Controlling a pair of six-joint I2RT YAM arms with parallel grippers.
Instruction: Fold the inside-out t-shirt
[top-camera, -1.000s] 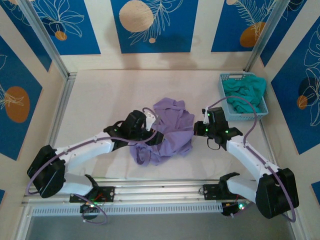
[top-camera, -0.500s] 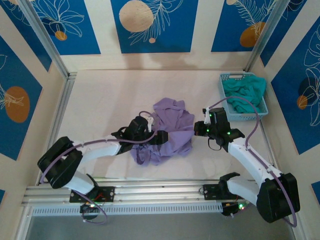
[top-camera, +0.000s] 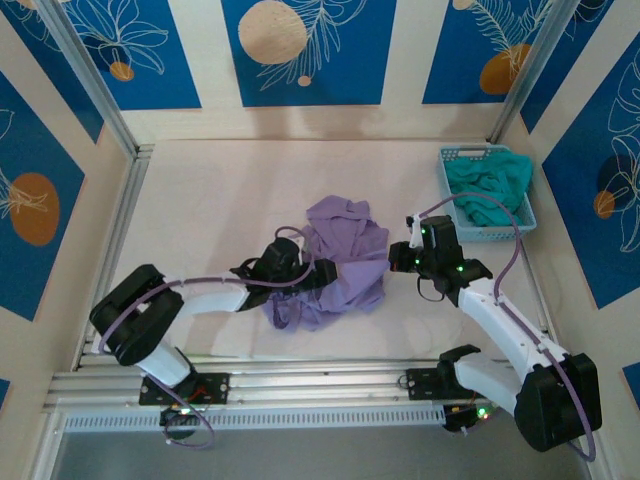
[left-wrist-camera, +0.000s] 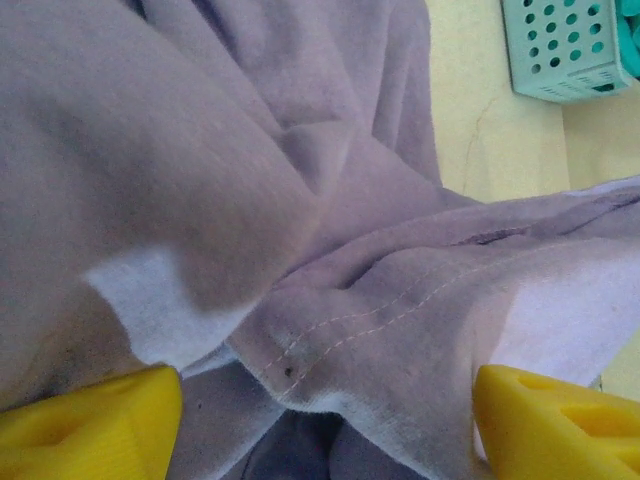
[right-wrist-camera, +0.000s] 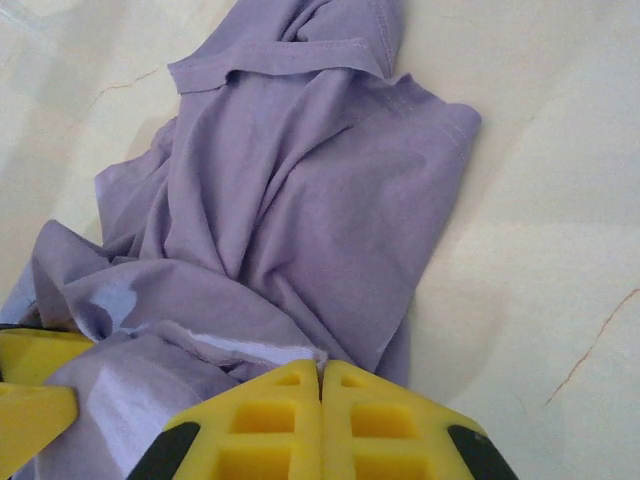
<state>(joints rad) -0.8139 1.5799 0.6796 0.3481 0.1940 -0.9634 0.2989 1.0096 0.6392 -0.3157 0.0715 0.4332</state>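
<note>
Since earlier, left gripper (top-camera: 322, 272) was lowered, fingers apart over t-shirt (top-camera: 345, 250). Right gripper (right-wrist-camera: 320, 372) is pressed closed, any pinch hidden; table (top-camera: 200, 200) lies open beyond.

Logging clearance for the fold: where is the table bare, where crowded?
Bare: the far-left table, from left rail to t-shirt, and the strip behind the shirt to the wall. Crowded: mid-table, where left gripper and right gripper flank the shirt, and the far-right corner holding the basket.

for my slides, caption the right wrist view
right gripper, jaws shut, at the edge of the crumpled lavender t-shirt
</note>
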